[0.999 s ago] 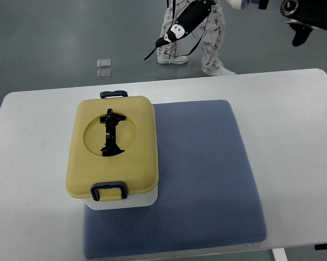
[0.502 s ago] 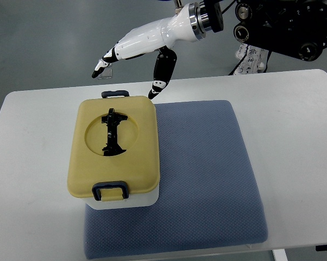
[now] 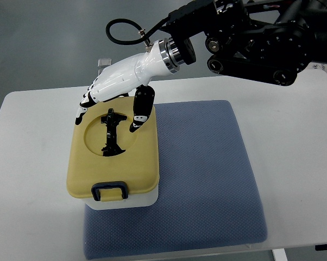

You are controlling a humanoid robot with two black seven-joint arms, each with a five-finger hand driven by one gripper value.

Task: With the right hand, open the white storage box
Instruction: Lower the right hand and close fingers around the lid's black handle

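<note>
- I see the right hand [image 3: 115, 89] over the far end of the storage box [image 3: 113, 154] (yellow lid).
- Its fingers [image 3: 85, 107] are spread, holding nothing.

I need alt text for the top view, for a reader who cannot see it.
The right robot hand, fingers spread, reaches over the far end of a closed storage box with a yellow lid. The box sits on a blue mat on a white table.
</note>
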